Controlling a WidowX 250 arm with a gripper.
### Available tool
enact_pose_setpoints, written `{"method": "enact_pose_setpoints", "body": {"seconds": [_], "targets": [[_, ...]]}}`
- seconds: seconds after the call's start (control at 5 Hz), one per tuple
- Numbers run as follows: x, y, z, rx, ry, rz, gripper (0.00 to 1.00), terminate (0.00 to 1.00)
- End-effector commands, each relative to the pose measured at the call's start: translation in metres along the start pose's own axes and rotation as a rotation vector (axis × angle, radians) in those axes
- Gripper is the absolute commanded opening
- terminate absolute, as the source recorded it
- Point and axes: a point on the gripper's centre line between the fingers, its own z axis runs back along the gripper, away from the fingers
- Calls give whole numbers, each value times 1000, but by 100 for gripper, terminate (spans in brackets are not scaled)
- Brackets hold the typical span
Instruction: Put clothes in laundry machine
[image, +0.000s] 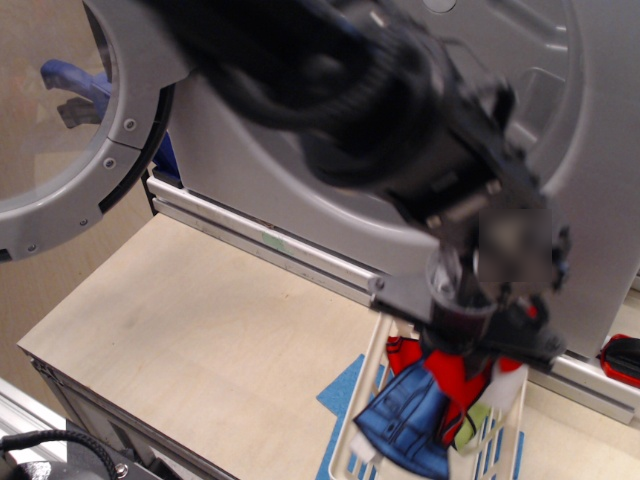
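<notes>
The clothes lay in the basket at five o'clock, the laundry machine behind at twelve
</notes>
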Motion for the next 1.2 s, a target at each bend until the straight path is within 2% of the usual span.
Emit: {"method": "enact_pose_setpoints", "body": {"seconds": [0.0, 0.2, 0.4, 0.6, 0.8, 1.0], "targets": [[23, 27, 68, -76, -183, 5, 0, 0], [40, 53, 79, -71, -257, 42, 0, 0], [65, 73, 74, -42, -310, 78, 0, 0], [87, 94, 66, -21, -320, 143, 0, 0], [103, 97, 53, 7, -322, 155, 0, 0], [120, 94, 45, 8, -331, 174, 0, 0]]}}
